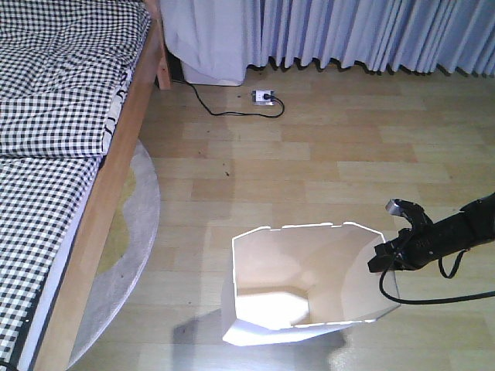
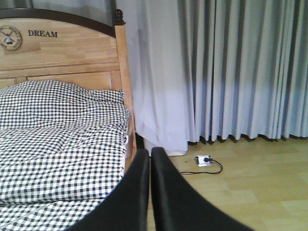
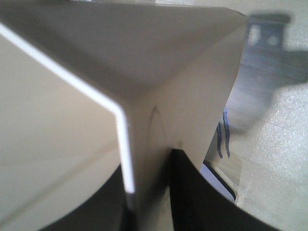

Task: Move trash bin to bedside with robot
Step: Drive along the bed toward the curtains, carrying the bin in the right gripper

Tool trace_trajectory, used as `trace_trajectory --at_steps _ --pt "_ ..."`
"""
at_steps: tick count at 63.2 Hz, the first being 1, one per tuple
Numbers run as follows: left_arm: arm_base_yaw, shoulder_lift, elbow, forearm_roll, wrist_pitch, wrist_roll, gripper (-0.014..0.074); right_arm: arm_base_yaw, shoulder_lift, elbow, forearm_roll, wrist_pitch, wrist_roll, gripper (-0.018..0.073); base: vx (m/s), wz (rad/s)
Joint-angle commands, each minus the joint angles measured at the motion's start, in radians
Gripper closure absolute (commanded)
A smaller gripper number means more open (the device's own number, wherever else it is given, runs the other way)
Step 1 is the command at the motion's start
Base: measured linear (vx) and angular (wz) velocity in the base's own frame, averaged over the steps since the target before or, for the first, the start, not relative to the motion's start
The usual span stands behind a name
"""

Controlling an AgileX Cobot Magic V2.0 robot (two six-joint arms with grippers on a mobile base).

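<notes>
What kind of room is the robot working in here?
Most likely a bedroom: a wooden bed with checked bedding, floor-length curtains, and a round rug on the wood floor beside the bed.

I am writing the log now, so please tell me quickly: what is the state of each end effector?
Left end effector: closed, empty.
Right end effector: closed on the trash bin wall.

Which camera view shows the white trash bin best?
The exterior front-facing view: the whole trash bin shows there, rim and inside, held above the floor, with the right tool at its rim. The right wrist view shows only one wall and rim corner, close up. The left wrist view shows none of it.
</notes>
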Motion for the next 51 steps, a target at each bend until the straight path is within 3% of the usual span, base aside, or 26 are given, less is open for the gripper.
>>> trace_trajectory --at_steps 1,23,51 --pt "0.0 -0.007 0.012 -0.01 -0.073 -0.014 0.0603 -0.004 -0.077 -0.009 0.07 0.221 0.0 0.0563 0.12 0.12" --pt "0.0 -0.007 0.012 -0.01 -0.073 -0.014 0.0603 -0.004 -0.077 -0.009 0.07 0.221 0.0 0.0563 0.11 0.06" --pt "0.0 -0.007 0.012 -0.01 -0.073 -0.014 0.0603 -0.004 -0.077 -0.009 0.07 0.221 0.0 0.0563 0.16 -0.2"
